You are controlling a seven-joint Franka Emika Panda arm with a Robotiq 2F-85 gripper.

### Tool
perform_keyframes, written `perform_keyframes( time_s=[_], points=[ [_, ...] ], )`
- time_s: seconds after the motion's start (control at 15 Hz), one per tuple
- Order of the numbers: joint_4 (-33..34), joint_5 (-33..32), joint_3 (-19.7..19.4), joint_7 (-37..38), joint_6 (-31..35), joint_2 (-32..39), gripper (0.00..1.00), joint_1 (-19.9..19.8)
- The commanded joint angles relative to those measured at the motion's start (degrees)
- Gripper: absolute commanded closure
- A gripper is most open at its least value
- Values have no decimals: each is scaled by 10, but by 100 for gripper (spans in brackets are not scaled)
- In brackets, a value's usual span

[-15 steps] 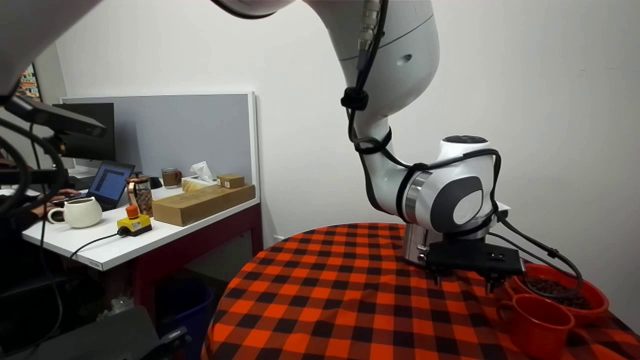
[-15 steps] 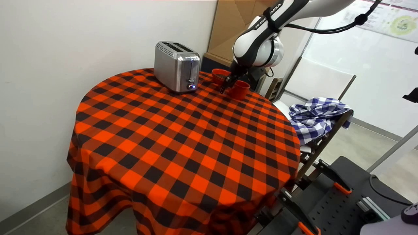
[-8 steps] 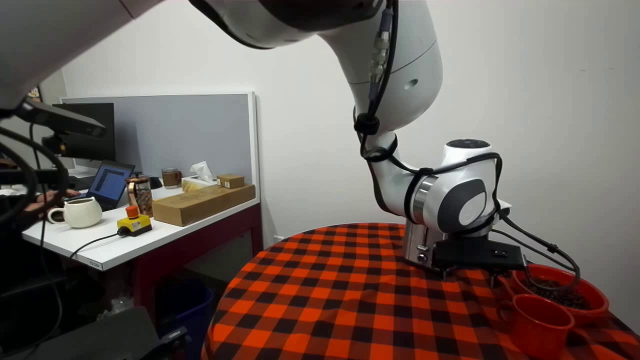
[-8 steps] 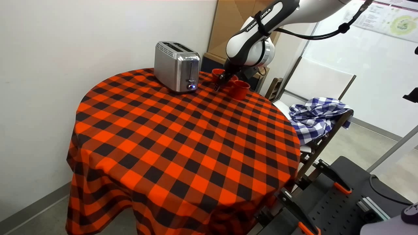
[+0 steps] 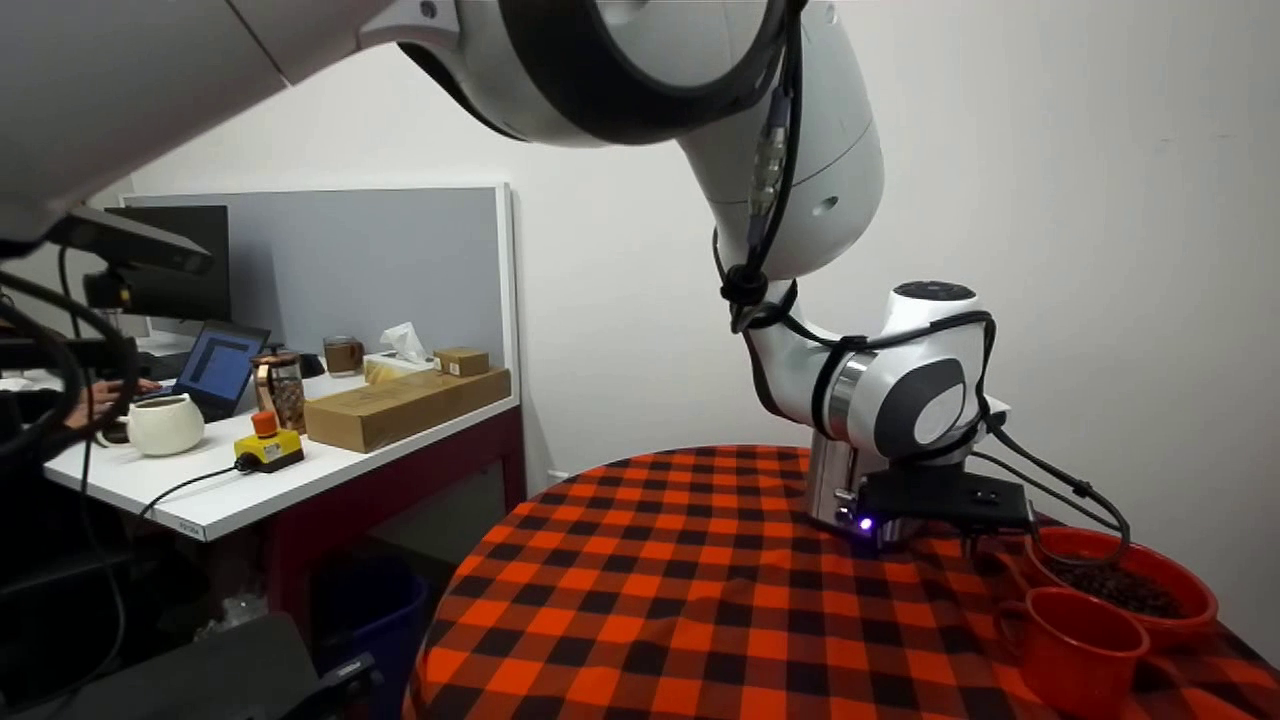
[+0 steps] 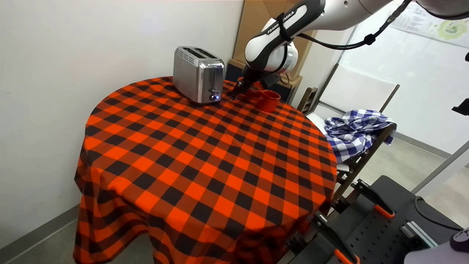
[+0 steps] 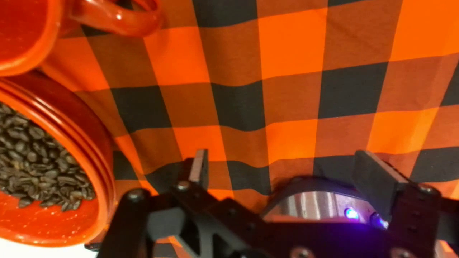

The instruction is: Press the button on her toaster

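The silver toaster (image 6: 187, 75) stands on the checkered table by the wall. Its front carries a lever (image 6: 213, 90) and a small lit blue button (image 6: 217, 97). The lit button also shows in the wrist view (image 7: 351, 213), beside a dark knob and close to the right finger, and as a violet glow (image 5: 865, 523) in an exterior view. My gripper (image 7: 281, 157) is open with nothing between its fingers. It is low beside the toaster's front end in both exterior views (image 5: 927, 542) (image 6: 233, 96). Its body hides part of the toaster. I cannot tell whether a finger touches it.
A red mug (image 5: 1080, 645) and a red bowl (image 7: 102, 172) of coffee beans stand close to the gripper, on the side away from the toaster. The wall is behind the table. A chair with a blue checkered cloth (image 6: 355, 128) stands beside the table.
My gripper has moved away from the mug and bowl toward the toaster's front end. The violet glow beside the gripper now shows in an exterior view. The gripper stays open.
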Motion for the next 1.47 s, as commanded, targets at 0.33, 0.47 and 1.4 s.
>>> perform_keyframes(
  time_s=[0.33, 0.47, 1.4],
  points=[
    [95, 11, 12, -6, -10, 65, 0, 7],
    [110, 12, 16, -7, -10, 75, 0, 7],
    [202, 32, 43, -13, -48, 136, 0, 7]
  ],
)
